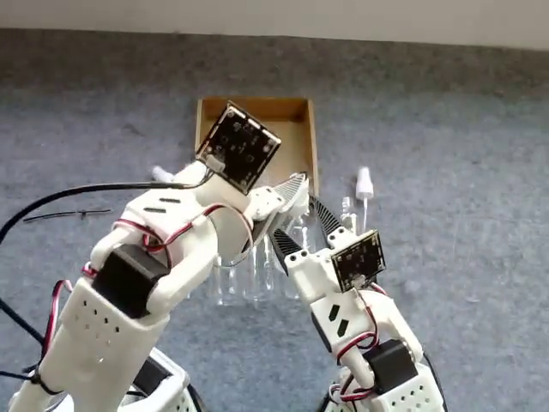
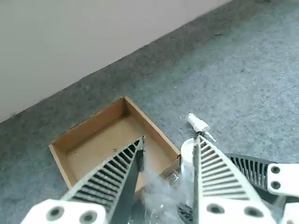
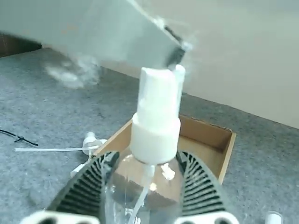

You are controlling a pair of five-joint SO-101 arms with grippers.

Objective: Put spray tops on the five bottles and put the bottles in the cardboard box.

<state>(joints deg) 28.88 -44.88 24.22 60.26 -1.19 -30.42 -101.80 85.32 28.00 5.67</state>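
The cardboard box (image 1: 257,105) lies just beyond both sets of fingertips. The left gripper (image 2: 169,140) has its fingers spread. One of them is beside the white spray top (image 3: 156,116) and the other is well clear of it. The right gripper (image 3: 147,158) pinches the clear bottle (image 3: 140,191) between its fingers, and the spray top sits on the neck above them. A loose spray top (image 2: 197,123) lies on the carpet just past the left fingertips.

Soft, even light; no hard shadows are cast on the carpet (image 1: 446,129), only faint shade under the arms (image 1: 163,249). The wall (image 2: 70,42) is rendered near washed out. A grey shape (image 3: 117,37) above the spray top (image 3: 156,116) is smeared by blur. Small highlights are seen on the bottle (image 3: 140,186).
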